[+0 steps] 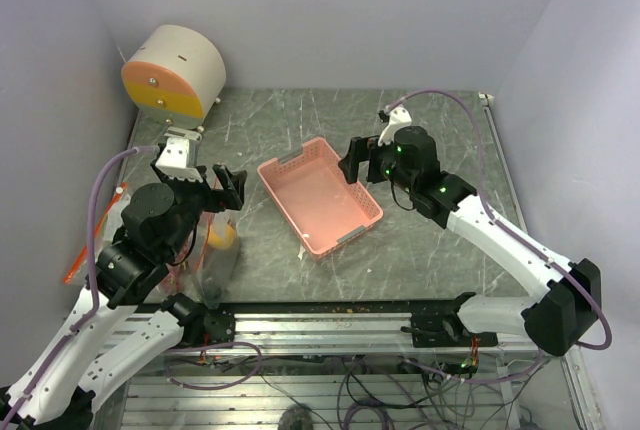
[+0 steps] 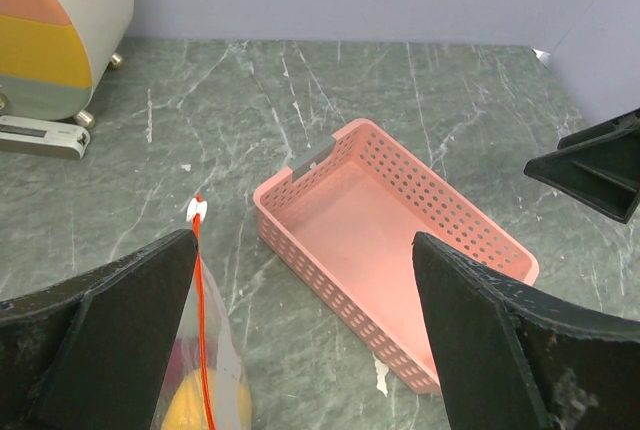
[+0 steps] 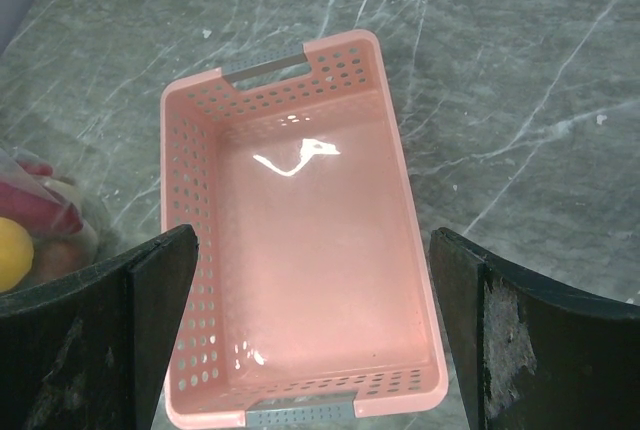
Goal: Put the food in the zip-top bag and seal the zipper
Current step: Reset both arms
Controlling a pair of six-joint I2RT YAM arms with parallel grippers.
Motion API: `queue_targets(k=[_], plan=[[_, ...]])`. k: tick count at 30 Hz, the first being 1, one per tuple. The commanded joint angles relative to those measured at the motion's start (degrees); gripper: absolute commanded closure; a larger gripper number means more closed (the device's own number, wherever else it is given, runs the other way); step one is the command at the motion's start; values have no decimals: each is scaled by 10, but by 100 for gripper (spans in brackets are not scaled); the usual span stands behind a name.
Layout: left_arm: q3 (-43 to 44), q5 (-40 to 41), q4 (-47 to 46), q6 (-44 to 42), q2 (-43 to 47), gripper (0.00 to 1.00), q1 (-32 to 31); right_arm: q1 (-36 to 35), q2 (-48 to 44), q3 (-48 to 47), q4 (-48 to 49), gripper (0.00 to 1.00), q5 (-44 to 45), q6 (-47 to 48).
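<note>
The zip-top bag (image 1: pixel 216 255) lies at the table's near left, just below my left gripper (image 1: pixel 228 188), which hangs open and empty. In the left wrist view the bag (image 2: pixel 225 365) sits beside the left fingertip, and its orange-red zipper (image 2: pixel 202 320) runs up to a white slider (image 2: pixel 197 209). Food shows through the plastic: a yellow fruit (image 2: pixel 185 408) and a magenta piece (image 3: pixel 52 212) beside the yellow fruit (image 3: pixel 10 252). My right gripper (image 1: pixel 352 162) hovers open over the pink basket's right side, holding nothing.
The pink lattice basket (image 1: pixel 372 212) stands mid-table, and nothing lies inside the basket (image 3: pixel 190 250). A round white-and-orange device (image 1: pixel 175 72) sits at the back left. An orange strip (image 1: pixel 76 268) lies along the table's left edge.
</note>
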State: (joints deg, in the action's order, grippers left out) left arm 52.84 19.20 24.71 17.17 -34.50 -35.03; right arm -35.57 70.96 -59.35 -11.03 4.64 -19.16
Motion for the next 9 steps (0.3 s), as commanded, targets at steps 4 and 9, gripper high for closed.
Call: queue_targets(k=[4, 9], plan=[[-6, -7, -9, 1, 2, 0, 0, 4, -15, 12, 8, 0, 10, 7], [-8, -7, -8, 0, 1, 0, 0, 4, -11, 9, 4, 0, 15, 7]])
